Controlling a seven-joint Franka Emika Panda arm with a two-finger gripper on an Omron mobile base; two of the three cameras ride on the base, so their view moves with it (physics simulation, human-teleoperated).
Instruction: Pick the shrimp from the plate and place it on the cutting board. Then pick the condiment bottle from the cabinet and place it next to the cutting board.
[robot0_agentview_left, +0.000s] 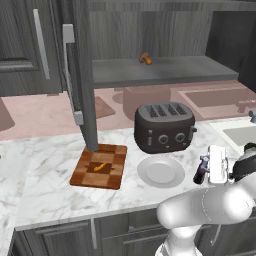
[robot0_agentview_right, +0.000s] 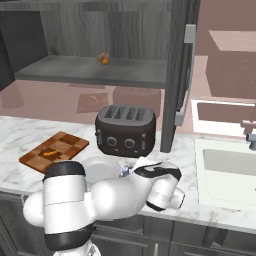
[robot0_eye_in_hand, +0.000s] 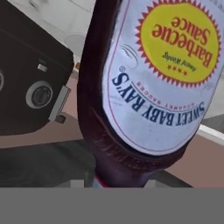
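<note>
The shrimp (robot0_agentview_left: 100, 166) lies on the dark centre block of the checkered cutting board (robot0_agentview_left: 99, 167), which sits flat on the white marble table (robot0_agentview_left: 50, 190) at the foot of the open cabinet door (robot0_agentview_left: 80, 75); in the right base view the same small orange piece (robot0_agentview_right: 49, 154) shows on the board (robot0_agentview_right: 54, 148) at the left. Just right of the board, apart from it, is the round light plate (robot0_agentview_left: 161, 171), bare of food, and behind the plate stands a dark four-slot toaster (robot0_agentview_left: 164, 126). Right of the plate, the condiment bottle (robot0_agentview_left: 202, 170) stands roughly upright on the table, its dark body and pale cap right against the white end effector (robot0_agentview_left: 218, 167) at its side. The hand view looks at the bottle (robot0_eye_in_hand: 144, 87) from very close: a dark reddish body with a white label reading "Sweet Baby Ray's Barbecue Sauce", seen upside down, with the toaster's front and a knob (robot0_eye_in_hand: 38, 94) to the left. The fingertips are hidden behind the bottle there, so I cannot tell whether they pinch it or stand slack around it. On the grey shelf of the cabinet (robot0_agentview_left: 165, 70) rests a small orange-brown mushroom-like object (robot0_agentview_left: 145, 59). A sink (robot0_agentview_right: 230, 167) lies at the far right of the table.
</note>
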